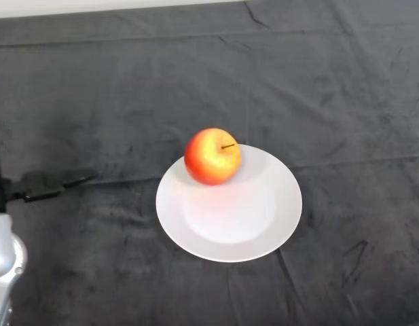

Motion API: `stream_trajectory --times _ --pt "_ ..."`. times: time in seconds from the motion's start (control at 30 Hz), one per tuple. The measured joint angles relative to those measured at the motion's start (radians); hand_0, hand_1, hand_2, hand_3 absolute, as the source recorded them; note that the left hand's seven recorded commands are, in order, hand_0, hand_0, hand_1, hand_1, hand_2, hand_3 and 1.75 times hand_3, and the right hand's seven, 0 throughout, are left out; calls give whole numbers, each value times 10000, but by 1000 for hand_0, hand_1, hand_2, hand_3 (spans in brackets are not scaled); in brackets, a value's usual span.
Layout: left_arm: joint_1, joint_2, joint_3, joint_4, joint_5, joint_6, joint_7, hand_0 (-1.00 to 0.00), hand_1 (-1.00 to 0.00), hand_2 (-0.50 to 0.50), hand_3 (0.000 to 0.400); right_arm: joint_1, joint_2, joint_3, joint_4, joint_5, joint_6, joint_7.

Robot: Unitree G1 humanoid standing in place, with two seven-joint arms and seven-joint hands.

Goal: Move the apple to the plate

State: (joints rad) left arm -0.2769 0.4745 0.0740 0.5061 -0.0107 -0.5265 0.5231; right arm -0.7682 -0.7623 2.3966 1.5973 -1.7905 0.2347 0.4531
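Silver-grey left arm [4, 272] at lower left edge; hand partly in frame, finger state impossible to tell. White plate [229, 234] mid-table on dark cloth [331, 88], well apart from arm. Red-yellow apple [212, 157] resting on plate's far left rim area, stem toward the right.

Matt cloth, smooth plate, glossy fruit.
The dark cloth [345, 81] looks soft and creased; the white plate [263, 231] smooth; the apple [210, 157] shiny.

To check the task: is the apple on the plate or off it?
On: the apple rests on the white plate, near its far-left rim.
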Motion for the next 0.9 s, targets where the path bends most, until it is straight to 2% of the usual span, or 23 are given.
stream_trajectory --times 0.27,0.43,0.9 --pt "-379 370 784 1209 -288 -511 -5 0 0 0 0 0 0 0 0 1 -1 0" --pt "-700 406 1336 2004 -472 -804 -29 0 0 0 0 0 0 0 0 0 1 0" --pt "-1111 726 1837 4094 -582 -1501 -118 0 0 0 0 0 0 0 0 0 0 0"
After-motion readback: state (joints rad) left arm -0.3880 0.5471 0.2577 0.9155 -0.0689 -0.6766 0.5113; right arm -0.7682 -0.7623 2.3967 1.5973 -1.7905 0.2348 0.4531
